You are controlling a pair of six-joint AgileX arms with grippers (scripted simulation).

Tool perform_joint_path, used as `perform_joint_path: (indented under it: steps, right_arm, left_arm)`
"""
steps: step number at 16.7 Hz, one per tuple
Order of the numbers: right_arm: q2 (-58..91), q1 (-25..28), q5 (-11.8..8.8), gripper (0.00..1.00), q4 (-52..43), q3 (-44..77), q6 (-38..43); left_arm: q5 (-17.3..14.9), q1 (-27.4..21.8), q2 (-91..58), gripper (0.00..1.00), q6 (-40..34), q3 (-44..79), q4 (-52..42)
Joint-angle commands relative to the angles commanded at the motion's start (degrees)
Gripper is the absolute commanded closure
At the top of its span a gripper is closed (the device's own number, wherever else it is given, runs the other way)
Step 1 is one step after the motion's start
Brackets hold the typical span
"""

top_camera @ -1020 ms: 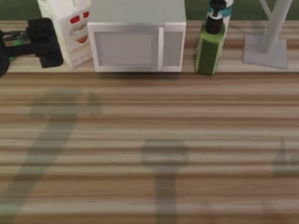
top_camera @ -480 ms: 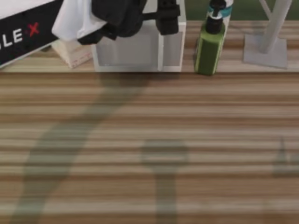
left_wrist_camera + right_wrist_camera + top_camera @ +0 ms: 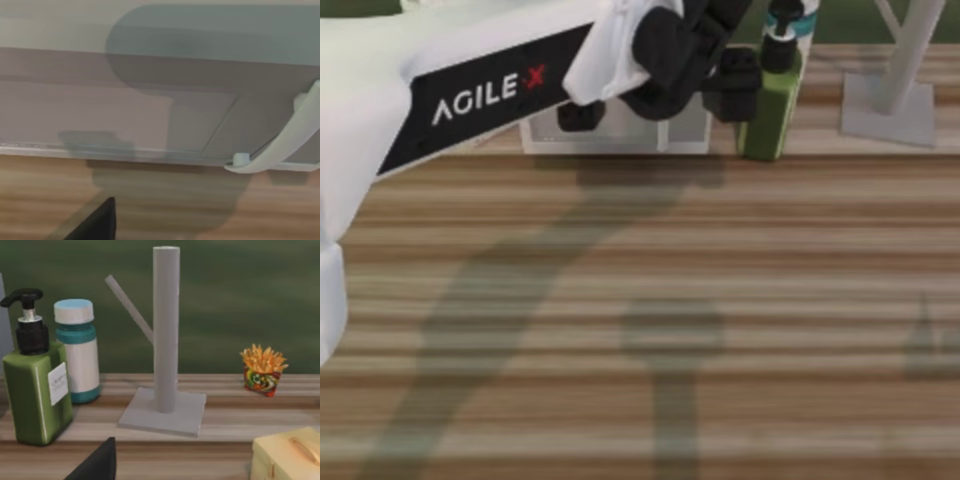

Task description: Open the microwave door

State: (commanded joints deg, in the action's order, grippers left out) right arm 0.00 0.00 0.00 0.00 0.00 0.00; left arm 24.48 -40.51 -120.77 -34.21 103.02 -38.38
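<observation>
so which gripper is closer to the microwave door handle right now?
Left. The left gripper hangs over the microwave front, near the door handle. The right gripper is outside the top view, its camera facing the gray stand.

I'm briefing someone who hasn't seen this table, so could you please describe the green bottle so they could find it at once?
Look along the table's far edge, just right of the microwave, where the left gripper hovers. The green bottle stands upright there. It is boxy, with a black pump top and a white label, unlike the round white, teal-banded bottle behind it.

Microwave (image 3: 620, 135) mostly behind left arm (image 3: 490, 95)
</observation>
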Motion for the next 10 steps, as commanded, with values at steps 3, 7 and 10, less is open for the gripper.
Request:
perform_joint_path:
  steps: [3,7,10]
  right_arm:
    - [0.0,0.0,0.0,0.0,0.0,0.0,0.0]
    - [0.0,0.0,0.0,0.0,0.0,0.0,0.0]
    - [0.0,0.0,0.0,0.0,0.0,0.0,0.0]
  left_arm:
    - [-0.11,0.27,0.07,0.0,0.06,-0.2,0.11]
    - [-0.9,1.48,-4.37,0.0,1.38,2.08,3.01]
    - [-2.01,3.28,-10.52,0.0,3.03,4.65,6.79]
